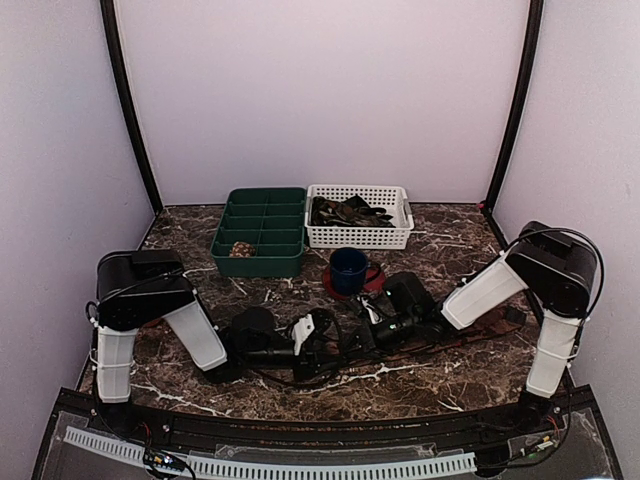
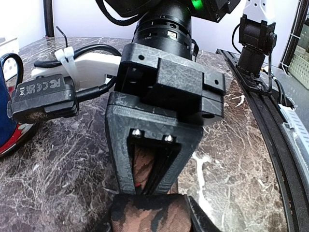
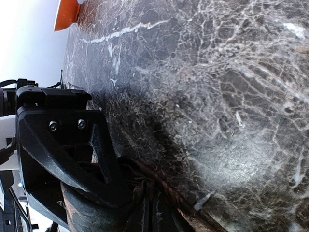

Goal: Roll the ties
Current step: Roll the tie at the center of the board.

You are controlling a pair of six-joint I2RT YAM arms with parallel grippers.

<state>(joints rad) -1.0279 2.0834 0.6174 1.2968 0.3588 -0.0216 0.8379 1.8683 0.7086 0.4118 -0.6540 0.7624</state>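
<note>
While your right hand (image 2: 147, 184) is pinching the tie (image 2: 143, 166), its length is running toward 3 o'clock; your left hand (image 2: 154, 212) is closing on it.

Bench (image 1: 455, 238): one, dark marble-patterned.
Arms: two, a left arm (image 1: 150, 290) and a right arm (image 1: 550, 268).
Jaws: two pairs, one pair on each arm.
Green tray (image 1: 258, 268): one, divided into two columns of compartments.
White basket (image 1: 362, 238): one.
Blue mug (image 1: 348, 268): one.
Red saucer (image 1: 376, 283): one, under the mug.
Rolled tie (image 1: 241, 249): one, in a near-left compartment of the tray.
Loose tie (image 2: 150, 216): one, running from the jaws to the right, under the right arm.
Heaped ties (image 1: 348, 212): several in the basket, too tangled to count.
</note>
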